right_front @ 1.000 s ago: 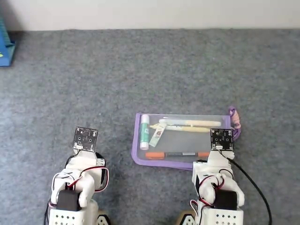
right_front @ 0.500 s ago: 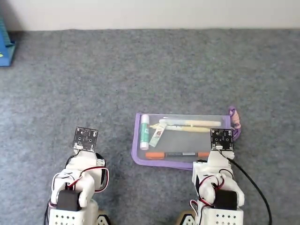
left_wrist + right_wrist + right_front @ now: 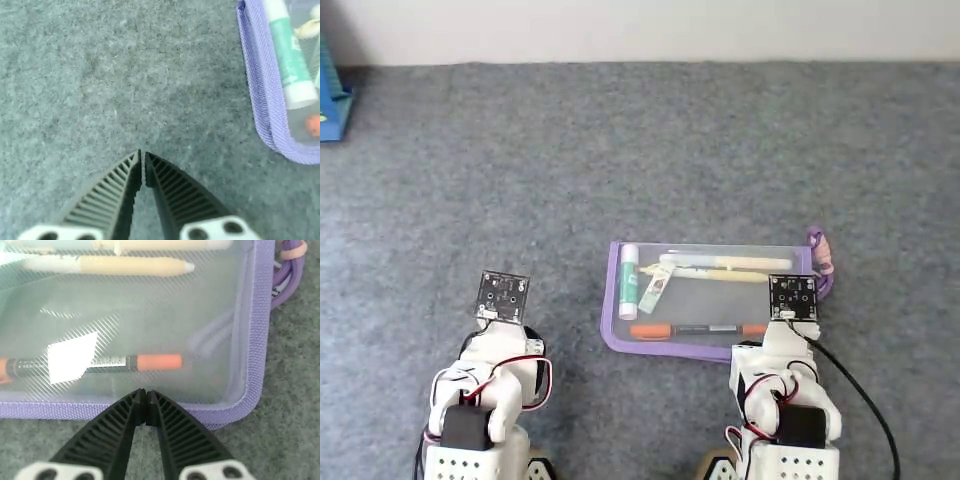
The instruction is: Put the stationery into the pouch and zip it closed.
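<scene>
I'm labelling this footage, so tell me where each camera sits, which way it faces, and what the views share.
High view: overhead, looking down on carpet; left arm and right arm at the bottom edge.
Left wrist view: on that wrist, facing down past the left gripper at carpet.
Right wrist view: on that wrist, facing past the right gripper at the marker.
Shared: all three show the pouch.

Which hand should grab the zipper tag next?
Probably the right. The right hand sits by the pouch, and the zipper tag is on its side. The left hand is over carpet, off the other end.
</scene>
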